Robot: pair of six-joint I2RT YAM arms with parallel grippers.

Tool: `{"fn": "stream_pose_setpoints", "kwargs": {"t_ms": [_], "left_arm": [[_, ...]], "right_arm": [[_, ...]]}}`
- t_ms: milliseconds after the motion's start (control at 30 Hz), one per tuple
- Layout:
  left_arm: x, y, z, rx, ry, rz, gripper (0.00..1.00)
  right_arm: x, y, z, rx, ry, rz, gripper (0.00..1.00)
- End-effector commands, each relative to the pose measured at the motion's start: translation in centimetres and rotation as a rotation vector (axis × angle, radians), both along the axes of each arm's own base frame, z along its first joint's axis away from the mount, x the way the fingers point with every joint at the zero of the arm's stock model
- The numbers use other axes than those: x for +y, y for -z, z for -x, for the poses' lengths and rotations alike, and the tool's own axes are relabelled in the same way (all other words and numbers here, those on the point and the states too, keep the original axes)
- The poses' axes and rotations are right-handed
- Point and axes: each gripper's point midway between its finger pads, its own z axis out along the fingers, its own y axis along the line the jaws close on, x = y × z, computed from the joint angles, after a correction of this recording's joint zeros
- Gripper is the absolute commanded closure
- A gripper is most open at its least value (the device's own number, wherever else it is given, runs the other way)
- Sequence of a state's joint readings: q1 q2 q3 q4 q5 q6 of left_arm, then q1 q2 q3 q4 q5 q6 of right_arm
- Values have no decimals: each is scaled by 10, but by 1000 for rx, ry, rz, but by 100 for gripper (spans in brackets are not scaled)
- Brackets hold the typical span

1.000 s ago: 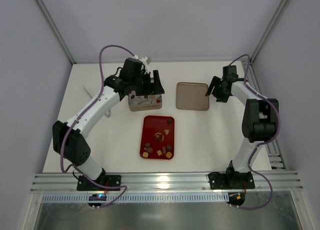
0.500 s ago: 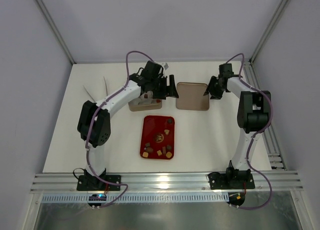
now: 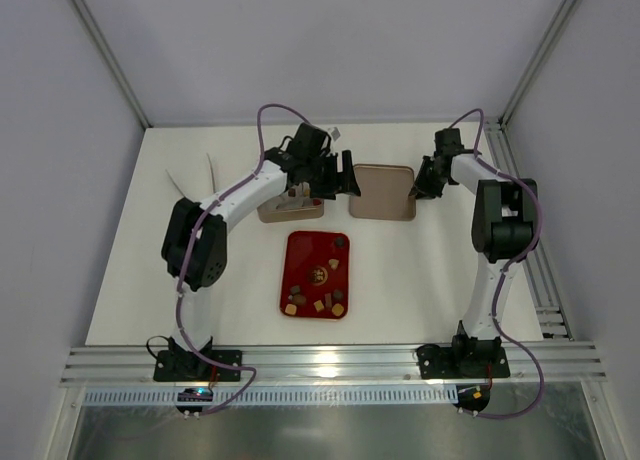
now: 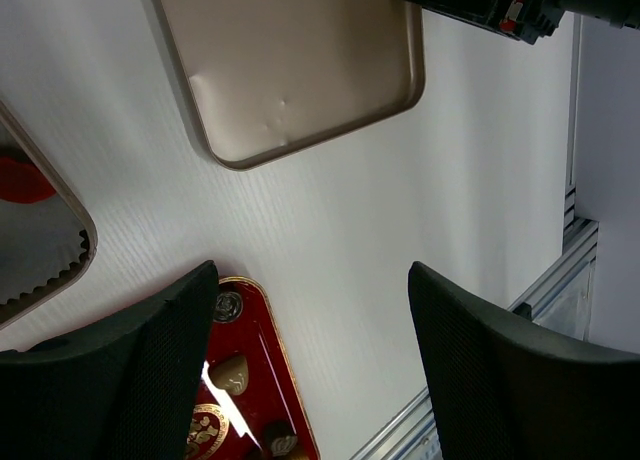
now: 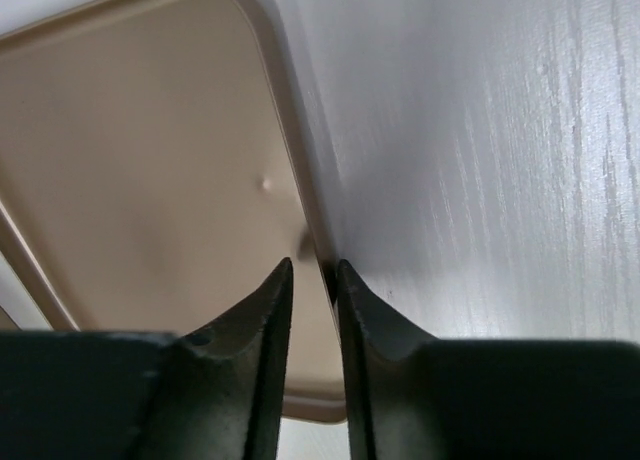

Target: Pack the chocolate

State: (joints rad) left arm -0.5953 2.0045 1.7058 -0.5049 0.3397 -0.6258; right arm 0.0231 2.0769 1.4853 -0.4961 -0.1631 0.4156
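Note:
Several small brown and tan chocolates [image 3: 318, 305] lie on the red tray [image 3: 300, 252]; two of them [image 4: 232, 373] show in the left wrist view on the tray's corner [image 4: 262, 315]. My left gripper [image 3: 335, 180] hangs open between the golden tin [image 3: 290, 210] and its flat lid [image 3: 384, 192], with only bare table between its fingers [image 4: 312, 275]. My right gripper [image 3: 418, 185] is at the lid's right rim. Its jaws [image 5: 313, 265] stand narrowly open, one finger inside the lid [image 5: 150, 130] and one outside, not clamped on the rim.
The tin's corner [image 4: 45, 230], with something red inside, sits at the left of the left wrist view. Two white strips [image 3: 210, 168] lie at the far left of the table. An aluminium rail [image 3: 330, 360] runs along the near edge.
My left gripper swung right from over the tin towards the lid, staying open. My right gripper moved in onto the lid's right rim and its jaws narrowed a lot.

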Motion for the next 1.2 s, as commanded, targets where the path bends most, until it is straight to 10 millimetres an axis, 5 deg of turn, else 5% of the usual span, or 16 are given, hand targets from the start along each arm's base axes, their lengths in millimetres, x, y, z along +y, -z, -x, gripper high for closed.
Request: {"fn": "stream_pose_setpoints", "kwargs": {"t_ms": [0, 233, 633, 1167], "left_arm": [[-10, -15, -13, -56, -5, 30, 25], [-8, -3, -35, -73, -19, -12, 24], [-12, 29, -89, -100, -9, -60, 24], [-16, 76, -112, -56, -44, -100, 24]], "right_arm": [[1, -5, -8, -13, -14, 11, 76], [3, -10, -7, -22, -27, 6, 96], [9, -37, -4, -68, -36, -31, 96], [15, -60, 4, -108, -50, -106, 96]]}}
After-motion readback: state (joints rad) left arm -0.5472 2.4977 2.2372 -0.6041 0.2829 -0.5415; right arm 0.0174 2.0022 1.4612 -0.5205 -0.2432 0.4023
